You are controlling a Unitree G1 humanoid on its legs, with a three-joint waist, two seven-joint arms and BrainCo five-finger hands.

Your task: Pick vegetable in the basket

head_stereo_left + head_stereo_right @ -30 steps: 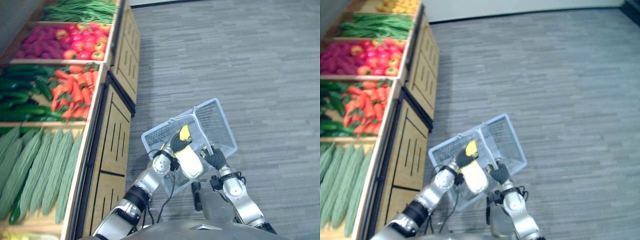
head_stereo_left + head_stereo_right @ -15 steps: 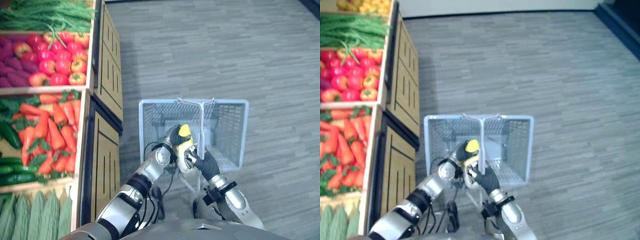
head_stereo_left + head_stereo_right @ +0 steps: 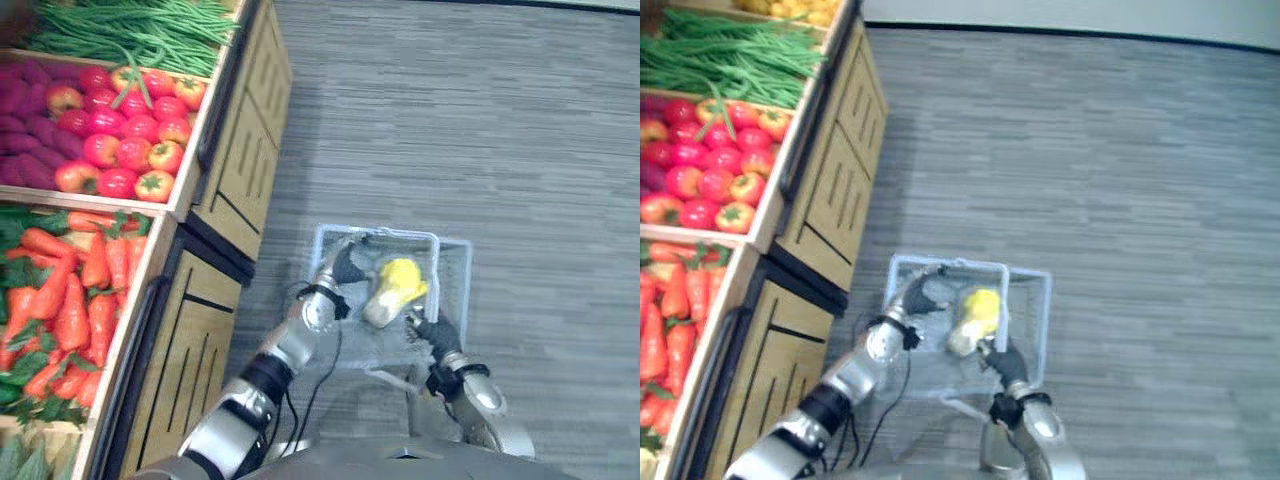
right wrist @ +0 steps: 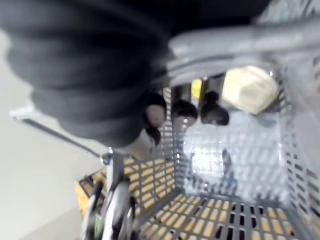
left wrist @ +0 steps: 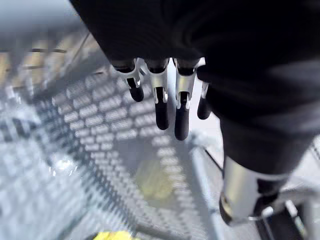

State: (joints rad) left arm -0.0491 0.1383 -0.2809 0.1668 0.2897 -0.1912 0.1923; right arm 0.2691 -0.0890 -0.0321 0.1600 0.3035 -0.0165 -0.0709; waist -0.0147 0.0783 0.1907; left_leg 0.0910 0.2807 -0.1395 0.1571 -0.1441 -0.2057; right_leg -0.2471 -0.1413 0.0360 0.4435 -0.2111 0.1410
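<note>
When I checked the left eye view, the vegetable (image 3: pixel 393 290), pale with a yellow top, was inside the walls of the basket (image 3: pixel 452 285). The left hand (image 3: pixel 345 266) was just beside it, over the side of the basket that faced the stand, and did not touch it. The right hand (image 3: pixel 432 330) was at the side of the basket nearest to the robot. Beside the basket was the wooden stand (image 3: pixel 240 170) with tomatoes (image 3: pixel 130 130), carrots (image 3: pixel 80 290) and green beans (image 3: pixel 130 30).

The right eye view gave me the same arrangement.

From the left wrist view, the fingers (image 5: pixel 162 107) hung straight and relaxed above the mesh bottom and held nothing.

From the right wrist view, the right hand's fingers were curled round the grey handle (image 4: pixel 250 37), and the vegetable showed past them against the mesh. I could not tell if it rested on the bottom.

My judgement was that the placing step was at its end, because the vegetable was in the basket and free of the hand. I thought the next move called for lifting the left hand clear of the rim without catching the wire, while the right hand held the basket level. After that it called for a reach to the stand, if more was wanted.

Concerning writing, I could read no brand or label on the basket, the stand or the produce.
</note>
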